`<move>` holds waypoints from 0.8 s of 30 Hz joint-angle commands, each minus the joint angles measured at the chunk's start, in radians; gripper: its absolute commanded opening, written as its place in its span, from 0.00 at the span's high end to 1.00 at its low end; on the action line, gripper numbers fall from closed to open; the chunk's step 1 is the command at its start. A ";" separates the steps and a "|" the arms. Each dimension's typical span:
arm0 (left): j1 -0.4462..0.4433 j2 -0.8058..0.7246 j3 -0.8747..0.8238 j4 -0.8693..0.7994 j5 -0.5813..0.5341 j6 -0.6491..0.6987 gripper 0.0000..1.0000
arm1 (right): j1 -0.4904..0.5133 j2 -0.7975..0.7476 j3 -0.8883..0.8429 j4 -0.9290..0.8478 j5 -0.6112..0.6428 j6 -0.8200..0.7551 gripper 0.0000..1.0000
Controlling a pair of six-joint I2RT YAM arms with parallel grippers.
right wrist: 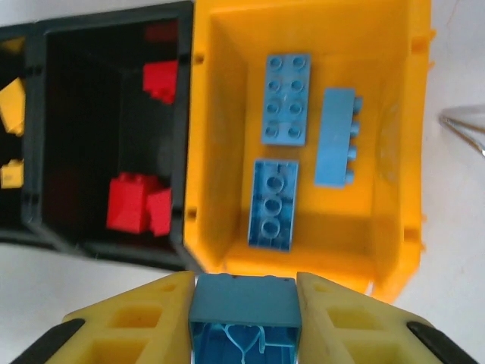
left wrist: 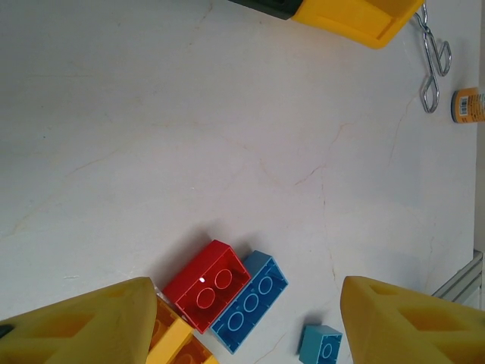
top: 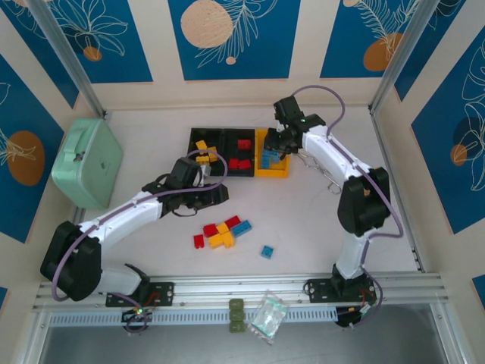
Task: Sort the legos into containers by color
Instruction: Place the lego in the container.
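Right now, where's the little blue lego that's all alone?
In the top view, the lone blue lego lies just right of the loose pile, slightly nearer the table's front edge.

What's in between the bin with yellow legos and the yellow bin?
Another black bin, the one holding red legos. The right wrist view shows it.

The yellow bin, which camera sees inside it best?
The right wrist view. It looks straight down into the yellow bin, showing three blue bricks on its floor. The top external view shows the bin small, with the right gripper covering part of it. The left wrist view catches just one corner.
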 commanded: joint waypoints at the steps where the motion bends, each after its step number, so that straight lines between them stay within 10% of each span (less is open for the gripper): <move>1: 0.009 -0.030 -0.016 0.014 -0.007 -0.020 0.35 | -0.012 0.107 0.109 -0.037 -0.017 -0.018 0.66; 24: 0.009 -0.049 -0.027 -0.011 -0.029 -0.032 0.35 | 0.029 0.165 0.114 -0.093 0.142 -0.039 0.46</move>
